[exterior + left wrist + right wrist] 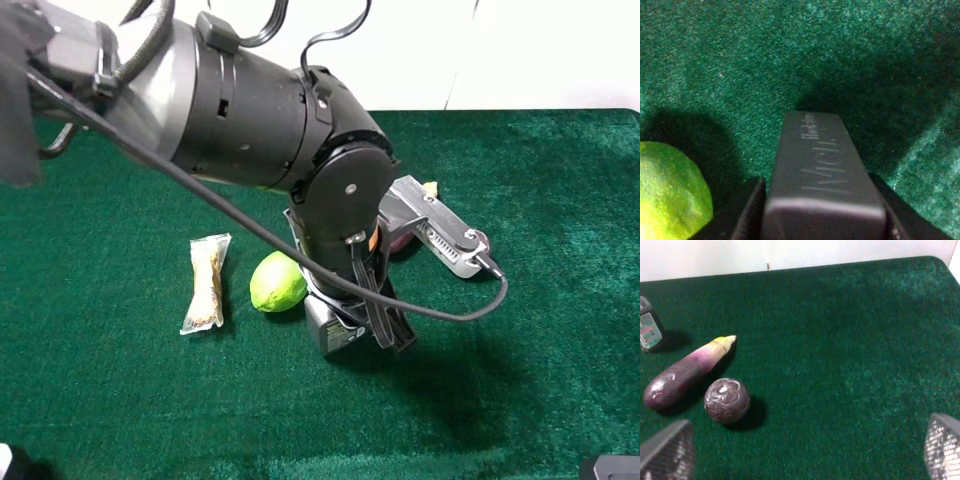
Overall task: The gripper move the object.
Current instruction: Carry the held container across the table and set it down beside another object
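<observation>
The grey flat bottle (822, 175) with pale lettering sits between my left gripper's dark fingers (747, 215), which press on both its sides. In the high view the left gripper (345, 330) points down from the bulky grey-and-black arm and holds the bottle (330, 338) at the green cloth, just right of a lime. The arm hides the bottle's top. My right gripper (805, 442) is open and empty. Its mesh-faced fingertips (670, 445) show at the lower corners of the right wrist view, above bare cloth.
A lime (277, 283) lies close left of the bottle and also shows in the left wrist view (670, 190). A wrapped snack bar (206, 283) lies further left. A purple eggplant (685, 372), a dark purple ball (727, 400) and a small labelled container (649, 330) lie near the right gripper.
</observation>
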You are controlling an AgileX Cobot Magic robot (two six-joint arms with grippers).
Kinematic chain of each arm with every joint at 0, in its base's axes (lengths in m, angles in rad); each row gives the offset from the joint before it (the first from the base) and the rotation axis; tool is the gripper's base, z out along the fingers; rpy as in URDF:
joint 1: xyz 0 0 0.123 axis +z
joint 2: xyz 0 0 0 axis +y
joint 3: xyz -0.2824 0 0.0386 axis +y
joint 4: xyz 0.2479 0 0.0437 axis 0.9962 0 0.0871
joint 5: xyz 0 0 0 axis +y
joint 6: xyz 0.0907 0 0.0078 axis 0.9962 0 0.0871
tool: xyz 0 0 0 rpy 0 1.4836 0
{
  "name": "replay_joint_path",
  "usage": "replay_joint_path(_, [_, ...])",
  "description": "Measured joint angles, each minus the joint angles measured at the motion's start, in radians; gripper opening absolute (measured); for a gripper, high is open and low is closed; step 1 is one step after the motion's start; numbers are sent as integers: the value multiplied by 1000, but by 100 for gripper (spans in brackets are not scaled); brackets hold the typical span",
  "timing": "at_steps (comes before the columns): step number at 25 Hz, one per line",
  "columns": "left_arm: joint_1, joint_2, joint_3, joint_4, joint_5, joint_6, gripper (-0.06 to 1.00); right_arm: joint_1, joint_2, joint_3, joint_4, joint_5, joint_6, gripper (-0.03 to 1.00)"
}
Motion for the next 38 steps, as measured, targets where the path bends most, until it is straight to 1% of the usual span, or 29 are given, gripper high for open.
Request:
replay_joint_path(6, [0,-7,3,21,-35,-2,43,0,0,0,0,0,0,70])
replay_joint_path(12, [0,-11,58,25,-89,-35,43,0,0,0,0,0,0,70])
replay_joint_path(27, [0,-18,67,27,-94,-42,44,0,0,0,0,0,0,70])
replay_joint_path(29, [0,-18,67,27,-92,-44,51,0,0,0,0,0,0,70])
replay_joint_path(32, [0,-18,67,27,-92,-47,74,0,0,0,0,0,0,70])
replay_joint_path(34, [0,-18,67,27,-91,-47,83,0,0,0,0,0,0,70])
replay_joint_path(35, [0,-18,67,27,-90,-47,86,0,0,0,0,0,0,70])
replay_joint_path(38, [0,-18,67,25,-89,-47,89,0,0,0,0,0,0,70])
